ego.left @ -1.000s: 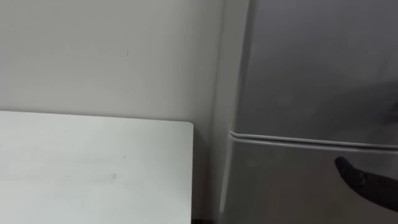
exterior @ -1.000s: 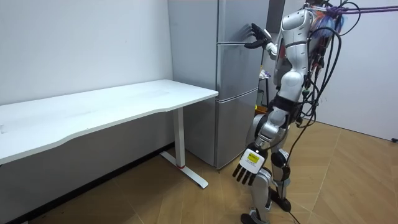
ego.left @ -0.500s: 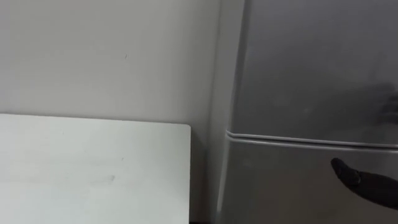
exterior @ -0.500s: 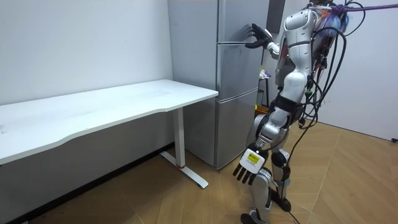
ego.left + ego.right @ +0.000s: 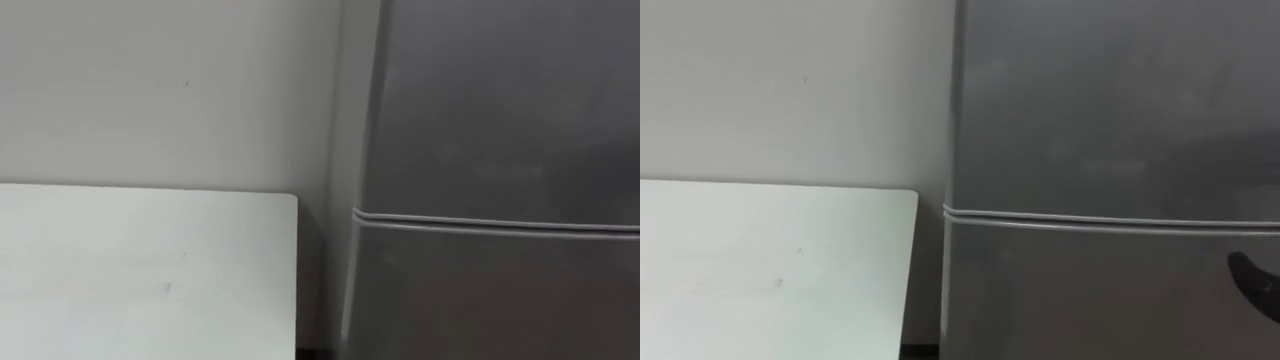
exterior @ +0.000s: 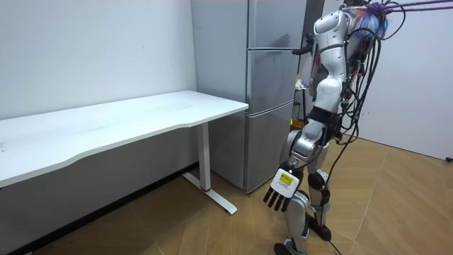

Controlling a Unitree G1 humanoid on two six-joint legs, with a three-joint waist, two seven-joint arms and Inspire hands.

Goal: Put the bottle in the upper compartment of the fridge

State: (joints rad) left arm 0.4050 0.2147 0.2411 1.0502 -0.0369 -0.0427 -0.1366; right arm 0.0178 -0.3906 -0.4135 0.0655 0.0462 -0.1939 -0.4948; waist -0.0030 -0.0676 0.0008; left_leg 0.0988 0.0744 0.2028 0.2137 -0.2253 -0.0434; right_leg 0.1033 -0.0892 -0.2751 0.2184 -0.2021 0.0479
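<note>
Grey fridge (image 5: 500, 150), doors shut; right hand (image 5: 1252, 277) nr front.

White table (image 6: 141, 113) and grey fridge (image 6: 271, 92) stand on wooden floor (image 6: 396, 212).

Right hand (image 5: 1253, 279) — back from the fridge (image 5: 1110, 130) door seam, closer to the robot.

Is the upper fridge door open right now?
No, the upper door lies flat and flush with the door below it, with no gap showing at its edges.
</note>
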